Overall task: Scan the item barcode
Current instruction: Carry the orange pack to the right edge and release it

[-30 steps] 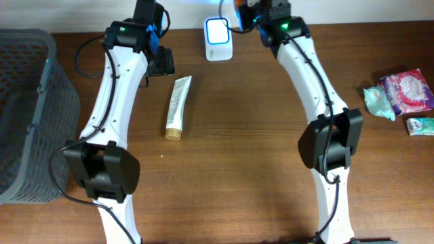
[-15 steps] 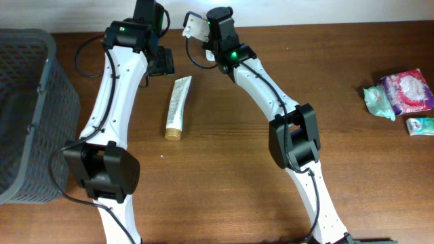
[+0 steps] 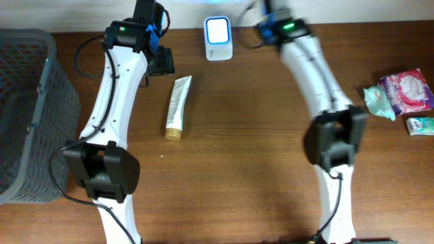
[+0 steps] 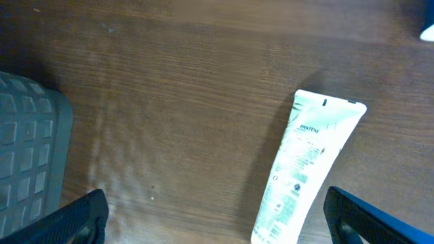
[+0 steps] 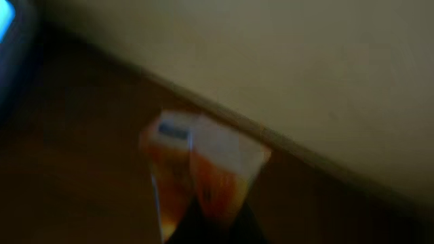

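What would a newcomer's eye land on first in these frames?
Probably the glowing scanner at the table's far edge, with the right gripper to its right, shut on a blurred orange-and-white packet. Next comes the white tube lying flat on the wood close by the open left gripper. The grey basket fills the left edge.

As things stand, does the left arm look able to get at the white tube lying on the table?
Probably yes. The white tube lies flat close by the left arm's fingers, which stand wide open, and nothing sits between them.
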Robot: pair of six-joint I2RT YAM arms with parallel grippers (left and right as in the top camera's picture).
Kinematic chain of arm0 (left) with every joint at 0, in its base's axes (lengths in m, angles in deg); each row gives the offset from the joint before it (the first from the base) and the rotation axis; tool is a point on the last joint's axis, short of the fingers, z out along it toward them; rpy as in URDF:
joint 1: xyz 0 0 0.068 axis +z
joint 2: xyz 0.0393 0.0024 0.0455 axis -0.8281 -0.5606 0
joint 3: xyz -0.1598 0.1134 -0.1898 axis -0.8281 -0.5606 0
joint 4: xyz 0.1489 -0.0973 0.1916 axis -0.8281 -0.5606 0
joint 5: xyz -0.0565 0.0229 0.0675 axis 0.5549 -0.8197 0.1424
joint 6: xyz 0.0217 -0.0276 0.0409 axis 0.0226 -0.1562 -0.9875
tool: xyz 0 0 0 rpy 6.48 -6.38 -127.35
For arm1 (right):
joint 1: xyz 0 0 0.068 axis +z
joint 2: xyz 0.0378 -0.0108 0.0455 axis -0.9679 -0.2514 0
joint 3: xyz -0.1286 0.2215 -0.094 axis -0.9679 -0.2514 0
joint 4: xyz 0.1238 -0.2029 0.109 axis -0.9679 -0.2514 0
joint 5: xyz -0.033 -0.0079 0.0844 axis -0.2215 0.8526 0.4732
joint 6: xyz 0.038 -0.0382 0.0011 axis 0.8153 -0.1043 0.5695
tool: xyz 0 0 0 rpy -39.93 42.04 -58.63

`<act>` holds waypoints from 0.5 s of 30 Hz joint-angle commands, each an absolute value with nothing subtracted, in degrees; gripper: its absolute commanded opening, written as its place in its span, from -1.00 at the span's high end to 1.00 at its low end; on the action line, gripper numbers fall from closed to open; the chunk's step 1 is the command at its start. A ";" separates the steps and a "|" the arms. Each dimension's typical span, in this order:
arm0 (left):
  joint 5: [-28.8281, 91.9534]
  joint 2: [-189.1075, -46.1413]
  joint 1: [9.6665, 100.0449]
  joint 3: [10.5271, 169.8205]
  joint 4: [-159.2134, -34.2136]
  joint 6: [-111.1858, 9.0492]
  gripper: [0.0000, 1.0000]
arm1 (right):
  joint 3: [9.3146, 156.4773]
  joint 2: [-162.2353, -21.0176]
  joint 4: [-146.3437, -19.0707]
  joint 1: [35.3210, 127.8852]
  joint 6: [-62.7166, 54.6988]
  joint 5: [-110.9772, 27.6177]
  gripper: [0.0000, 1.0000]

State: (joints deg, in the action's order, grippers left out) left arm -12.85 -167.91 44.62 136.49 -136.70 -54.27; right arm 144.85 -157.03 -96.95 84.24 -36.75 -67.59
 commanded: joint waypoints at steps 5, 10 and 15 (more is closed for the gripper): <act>-13.44 -167.25 44.46 136.53 -136.68 -53.68 -0.99 | 144.65 -153.06 -129.82 60.39 12.97 -65.76 0.92; -13.44 -167.25 44.44 136.53 -136.68 -53.68 -0.99 | 144.63 -153.16 -139.79 47.71 21.61 -58.74 0.92; -13.42 -167.25 44.44 136.53 -136.68 -53.70 -0.98 | 139.93 -153.45 -138.80 42.10 21.63 -59.57 0.92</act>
